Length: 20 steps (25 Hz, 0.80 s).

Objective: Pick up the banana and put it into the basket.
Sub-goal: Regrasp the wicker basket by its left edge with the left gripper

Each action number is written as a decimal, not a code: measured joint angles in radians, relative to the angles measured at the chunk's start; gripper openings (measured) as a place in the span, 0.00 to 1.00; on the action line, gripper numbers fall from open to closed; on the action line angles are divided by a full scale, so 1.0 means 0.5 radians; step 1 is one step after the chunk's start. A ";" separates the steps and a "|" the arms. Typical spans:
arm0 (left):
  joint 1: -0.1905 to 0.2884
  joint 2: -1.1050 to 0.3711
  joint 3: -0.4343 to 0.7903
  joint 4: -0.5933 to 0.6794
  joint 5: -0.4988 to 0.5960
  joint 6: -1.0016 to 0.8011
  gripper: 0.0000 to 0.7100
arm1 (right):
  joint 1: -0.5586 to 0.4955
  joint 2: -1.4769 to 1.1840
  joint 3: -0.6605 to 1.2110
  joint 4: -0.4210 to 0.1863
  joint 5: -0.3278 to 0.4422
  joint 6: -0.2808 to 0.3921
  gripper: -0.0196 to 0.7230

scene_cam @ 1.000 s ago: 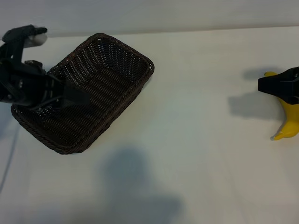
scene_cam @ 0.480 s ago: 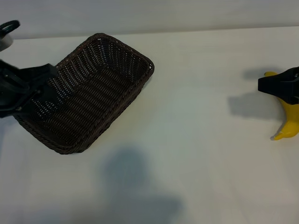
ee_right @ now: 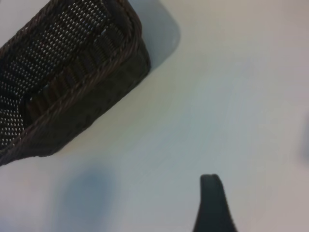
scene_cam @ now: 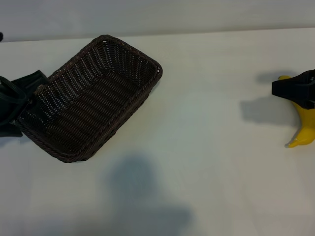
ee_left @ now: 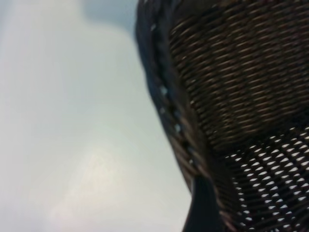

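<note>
My left gripper (scene_cam: 19, 105) sits at the far left edge of the exterior view, mostly cut off by the frame, right against the short left end of the basket (scene_cam: 91, 98); its jaws stand open, and I can't tell whether a finger actually touches the wicker. From the left wrist view I get the basket (ee_left: 231, 87) rim and inner weave very close up, with one dark fingertip (ee_left: 203, 208) showing beside the rim and bare desk (ee_left: 72, 121) next to it. My right gripper (scene_cam: 298, 89) is at the far right edge of the exterior view, hovering over the upper part of the banana (scene_cam: 304, 128), jaws parted; it covers the banana's top, so I can't tell if it's touching the fruit. The banana lies on the desk (scene_cam: 211, 123) at right, its lower yellow end curling toward lower left, a bit of yellow also peeking out above the gripper. It is well apart from the basket, which lies diagonally in the upper left of the frame, long axis running from lower left to upper right, nothing inside. The right wrist view shows one dark fingertip (ee_right: 212, 203) low in the frame, white desk around it, and the basket (ee_right: 72, 82) farther off in the upper left corner. Banana not in the basket yet.
</note>
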 joint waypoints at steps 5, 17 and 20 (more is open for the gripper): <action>0.018 0.142 -0.002 -0.052 0.005 -0.087 0.78 | 0.000 0.000 0.000 0.000 -0.002 0.000 0.68; 0.018 0.334 -0.002 -0.095 -0.053 -0.123 0.78 | 0.000 0.000 0.000 0.000 -0.004 0.000 0.68; 0.018 0.334 -0.002 -0.095 -0.066 -0.162 0.78 | 0.000 0.000 0.000 0.000 -0.012 0.000 0.68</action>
